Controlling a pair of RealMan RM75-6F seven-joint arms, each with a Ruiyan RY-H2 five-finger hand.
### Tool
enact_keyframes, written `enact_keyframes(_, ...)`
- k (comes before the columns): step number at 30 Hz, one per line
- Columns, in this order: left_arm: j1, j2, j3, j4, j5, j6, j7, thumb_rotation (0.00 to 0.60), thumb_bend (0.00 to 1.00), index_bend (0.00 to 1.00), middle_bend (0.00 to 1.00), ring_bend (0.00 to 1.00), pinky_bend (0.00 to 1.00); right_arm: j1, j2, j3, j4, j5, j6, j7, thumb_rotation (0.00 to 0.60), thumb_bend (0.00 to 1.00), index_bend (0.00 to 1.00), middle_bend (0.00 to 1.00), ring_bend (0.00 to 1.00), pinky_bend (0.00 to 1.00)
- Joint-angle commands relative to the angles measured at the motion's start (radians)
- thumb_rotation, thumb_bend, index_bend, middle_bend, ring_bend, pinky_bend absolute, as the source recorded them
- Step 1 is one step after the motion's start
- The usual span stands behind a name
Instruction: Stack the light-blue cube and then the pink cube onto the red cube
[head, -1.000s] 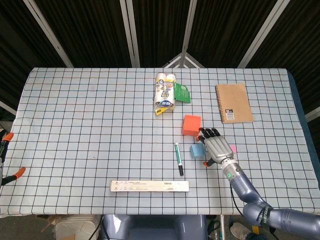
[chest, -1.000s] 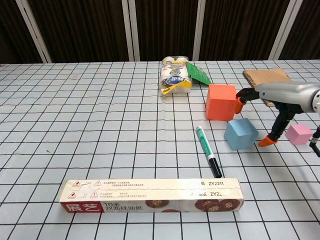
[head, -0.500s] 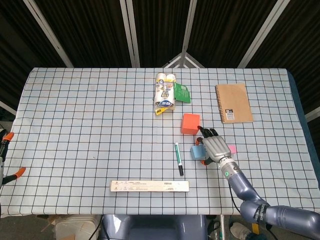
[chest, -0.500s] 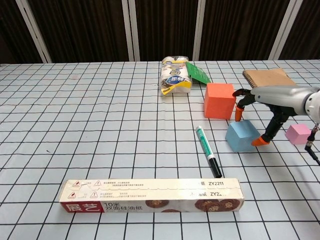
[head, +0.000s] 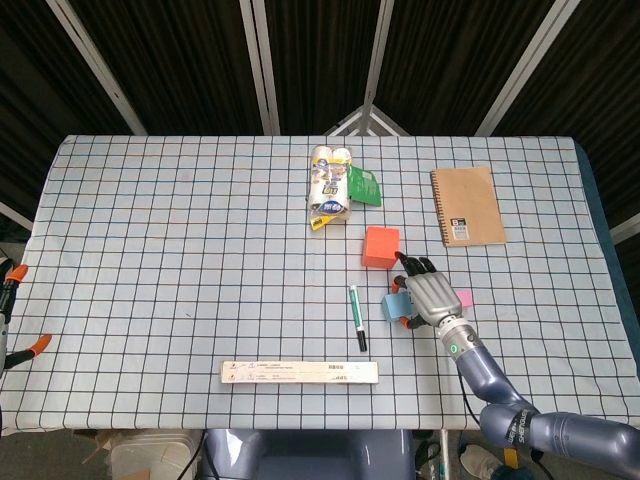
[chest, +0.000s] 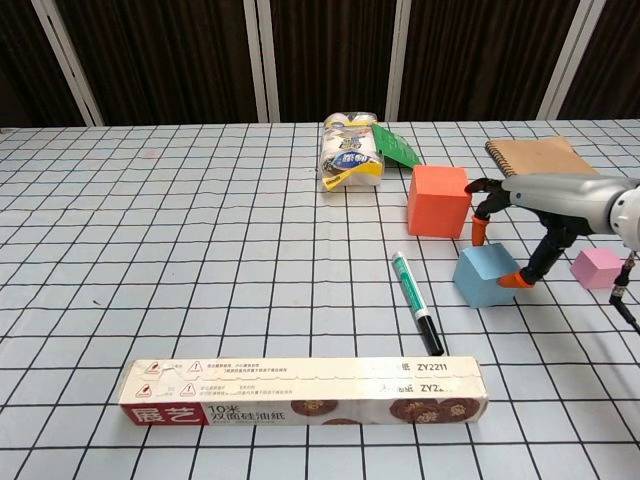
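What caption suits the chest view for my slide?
Right hand grips the light-blue cube beside the red cube.

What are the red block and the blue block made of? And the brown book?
The red block and the blue block look like foam or matte plastic: flat colour, no shine, slightly soft edges. I can't tell which. The brown book looks like a kraft-paper cover, dull and tan, with a wire spiral along its left edge.

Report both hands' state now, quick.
Left hand: out of the chest view, just in view at the left edge of the head view.
Right hand: fingers closed around the light-blue cube, gripping it on the table.
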Motion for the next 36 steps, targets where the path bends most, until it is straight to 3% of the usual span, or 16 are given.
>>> enact_keyframes(1, 0.0, 0.001, 0.0, 0.0, -0.001, 0.0, -0.001, 0.6, 0.16, 0.04, 0.0, 0.0, 0.0, -0.005, 0.014, -0.005, -0.018, -0.01, 0.014, -0.001, 0.6, 0.32, 0.41, 0.0, 0.0, 0.0)
enact_keyframes(7, 0.002, 0.004, -0.001, -0.001, -0.002, 0.001, -0.012, 0.6, 0.16, 0.04, 0.0, 0.0, 0.0, -0.014, 0.079, 0.002, -0.097, -0.005, 0.071, -0.035, 0.6, 0.32, 0.42, 0.0, 0.0, 0.0)
enact_keyframes(13, 0.003, 0.009, 0.001, 0.0, 0.002, 0.001, -0.026, 0.6, 0.16, 0.04, 0.0, 0.0, 0.0, 0.012, 0.14, 0.036, -0.178, 0.086, 0.116, -0.117, 0.6, 0.32, 0.42, 0.0, 0.0, 0.0)
enact_keyframes(21, 0.005, 0.014, -0.003, 0.003, -0.008, 0.0, -0.039, 0.6, 0.16, 0.04, 0.0, 0.0, 0.0, 0.172, 0.159, 0.127, -0.174, 0.356, 0.112, -0.289, 0.6, 0.31, 0.42, 0.0, 0.0, 0.0)
enact_keyframes(28, -0.003, 0.014, -0.01, 0.006, -0.022, -0.017, -0.042, 0.6, 0.16, 0.04, 0.0, 0.0, 0.0, 0.341, 0.117, 0.168, -0.128, 0.619, 0.154, -0.47, 0.6, 0.32, 0.42, 0.0, 0.0, 0.0)
enact_keyframes(36, -0.014, 0.016, -0.021, 0.017, -0.048, -0.043, -0.056, 0.6, 0.16, 0.04, 0.0, 0.0, 0.0, 0.472, 0.047, 0.225, -0.036, 0.842, 0.179, -0.542, 0.6, 0.33, 0.44, 0.0, 0.0, 0.0)
